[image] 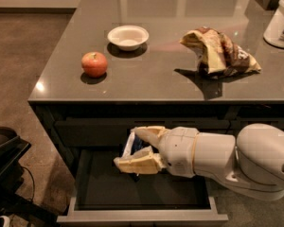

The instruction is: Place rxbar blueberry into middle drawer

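My hand [128,147] is clamped on the rxbar blueberry [136,143], holding it just above the open middle drawer [142,217], below the bench [170,79] edge. The bar looks light, flat and slick-wrapped, so a pinch across its faces suits it. My fingers [137,164] hide most of it, and shadow swallows its lower end.

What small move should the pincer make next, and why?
Probably lower a little toward the drawer floor before letting go. The pincer grips the rxbar blueberry over the dark interior of the open middle drawer, and the bar seems not yet to rest on it.
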Controlling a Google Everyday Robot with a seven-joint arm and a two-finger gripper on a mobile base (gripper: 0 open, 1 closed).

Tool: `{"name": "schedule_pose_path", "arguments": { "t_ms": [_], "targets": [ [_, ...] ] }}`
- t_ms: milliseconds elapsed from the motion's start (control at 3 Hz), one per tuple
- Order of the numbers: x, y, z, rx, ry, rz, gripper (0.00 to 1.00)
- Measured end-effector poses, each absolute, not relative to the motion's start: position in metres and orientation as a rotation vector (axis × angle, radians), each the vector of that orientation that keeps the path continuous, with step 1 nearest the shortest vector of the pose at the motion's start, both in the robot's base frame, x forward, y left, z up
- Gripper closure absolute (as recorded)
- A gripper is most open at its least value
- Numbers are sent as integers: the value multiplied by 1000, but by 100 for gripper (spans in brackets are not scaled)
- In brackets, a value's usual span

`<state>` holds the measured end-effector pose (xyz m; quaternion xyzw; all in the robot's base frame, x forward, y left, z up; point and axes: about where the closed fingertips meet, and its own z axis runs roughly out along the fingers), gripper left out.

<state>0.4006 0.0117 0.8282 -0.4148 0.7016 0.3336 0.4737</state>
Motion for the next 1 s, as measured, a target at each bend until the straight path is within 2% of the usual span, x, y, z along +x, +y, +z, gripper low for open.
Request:
{"name": "schedule_pose_path", "arguments": {
  "t_ms": [1000],
  "targets": [
    [395, -57, 692, -832, 1608, 1044, 100]
  ]
}}
